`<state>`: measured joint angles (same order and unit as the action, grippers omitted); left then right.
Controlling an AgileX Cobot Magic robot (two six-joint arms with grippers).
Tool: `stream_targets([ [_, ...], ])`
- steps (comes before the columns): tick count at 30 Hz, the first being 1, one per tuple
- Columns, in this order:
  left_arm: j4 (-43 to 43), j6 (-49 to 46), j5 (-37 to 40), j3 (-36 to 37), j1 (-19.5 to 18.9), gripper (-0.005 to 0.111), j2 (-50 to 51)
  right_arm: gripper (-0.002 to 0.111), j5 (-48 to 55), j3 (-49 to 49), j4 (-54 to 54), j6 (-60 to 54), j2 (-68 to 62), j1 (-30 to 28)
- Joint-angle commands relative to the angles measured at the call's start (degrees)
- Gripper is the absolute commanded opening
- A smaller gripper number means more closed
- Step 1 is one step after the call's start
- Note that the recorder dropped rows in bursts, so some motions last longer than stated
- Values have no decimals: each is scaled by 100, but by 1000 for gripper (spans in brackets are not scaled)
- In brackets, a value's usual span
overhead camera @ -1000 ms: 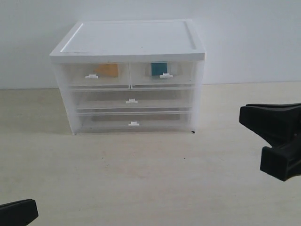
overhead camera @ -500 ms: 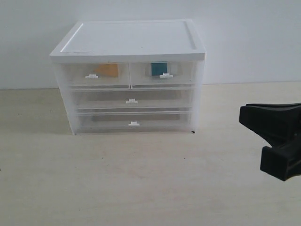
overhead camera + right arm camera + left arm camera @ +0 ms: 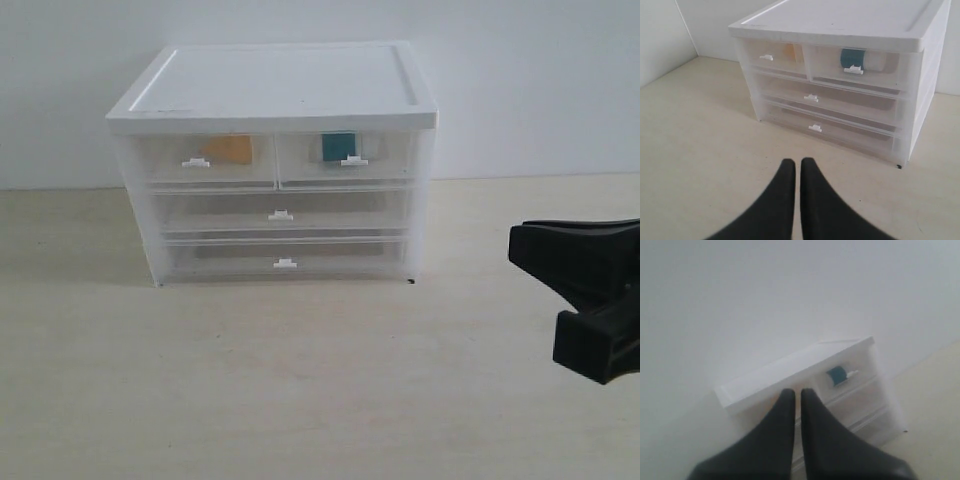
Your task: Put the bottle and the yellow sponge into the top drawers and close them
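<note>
- Right wrist view: the right gripper (image 3: 797, 162) hangs over the table (image 3: 700, 125), a pale matte beige surface. Its two black tapered fingers (image 3: 782, 200) are closed to a hairline slit with nothing between them
- Ahead stands the cabinet (image 3: 840, 20), a boxy unit with a smooth white lid with a raised rim and frosted clear plastic walls. The two top drawers (image 3: 825, 67) sit side by side under the lid, both pushed in flush, each with a small white tab handle (image 3: 853, 70)
- The bottle (image 3: 851, 57) shows through the front of one top drawer as a teal band with a paler part beside it. The yellow sponge (image 3: 790, 50) is a blurred orange-yellow patch inside the other
- Two wide drawers (image 3: 830, 100) below are also pushed in
- Left wrist view: the left gripper (image 3: 796, 391) is raised, its smooth black fingers (image 3: 820, 440) closed tip to tip, holding nothing, with the cabinet and a plain white wall (image 3: 740, 300) beyond. The teal bottle sits behind its drawer's clear front
- Exterior view: the cabinet rests on the table against the wall, its drawer fronts level with one another. The sponge is in the top drawer on the left of this view and the bottle in the one on the right, each just behind its tab. The right gripper is a black blocky shape at the right edge, well apart from the cabinet
</note>
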<state>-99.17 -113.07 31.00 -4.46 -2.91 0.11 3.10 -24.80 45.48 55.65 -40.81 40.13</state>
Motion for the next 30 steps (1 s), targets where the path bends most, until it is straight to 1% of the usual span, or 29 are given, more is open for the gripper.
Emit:
stream_targets([
  [1, -78, 65, -428, 16, 14, 4, -11, 0, -25, 15, 6, -14, 23, -19],
  [3, -78, 65, -510, 52, 14, 4, -11, 0, -25, 15, 6, -14, 23, -19],
  [6, -78, 65, -824, 193, 14, 4, -11, 0, -25, 15, 6, -14, 23, -19],
  [7, -78, 194, -946, 224, 14, 4, -11, 0, -25, 15, 6, -14, 23, -19],
  [8, 174, 400, -1026, 257, 14, 4, -11, 0, -25, 15, 6, -14, 23, -19],
  [9, 681, 822, -1093, 286, 14, 4, -11, 0, -25, 15, 6, -14, 23, -19],
  [10, 1404, 1399, -1222, 286, 14, 4, -11, 0, -25, 15, 6, -14, 23, -19],
  [11, 1856, 2191, -1357, 286, 14, 4, -11, 0, -25, 15, 6, -14, 23, -19],
  [12, 2969, 3229, -1528, 286, 14, 4, -11, 0, -25, 15, 6, -14, 23, -19],
  [13, 3863, 4509, -1678, 286, 14, 4, -11, 0, -25, 15, 6, -14, 23, -19],
  [14, 5311, 5928, -1761, 286, 14, 4, -11, 0, -25, 15, 6, -14, 23, -19],
  [15, 6249, 7052, -1774, 286, 14, 4, -11, 0, -25, 15, 6, -14, 23, -19],
  [17, 8321, 9678, -1774, 311, 14, 4, -11, 0, -25, 15, 6, -14, 23, -19],
  [19, 9680, 11490, -1753, 374, 14, 4, -11, 0, -25, 15, 6, -14, 23, -19],
  [20, 10089, 12026, -1753, 425, 14, 4, -11, 0, -25, 15, 6, -14, 23, -19],
  [21, 10236, 12241, -1753, 446, 14, 4, -11, 0, -25, 15, 6, -14, 23, -19],
  [23, 10250, 12152, -1698, 446, 14, 4, -11, 0, -25, 15, 6, -14, 23, -19],
  [25, 10222, 12002, -1323, 446, 14, 4, -11, 0, -25, 15, 6, -14, 23, -19],
  [30, 10149, 11951, -1320, 446, 14, 4, -11, 0, -25, 15, 6, -14, 23, -19],
])
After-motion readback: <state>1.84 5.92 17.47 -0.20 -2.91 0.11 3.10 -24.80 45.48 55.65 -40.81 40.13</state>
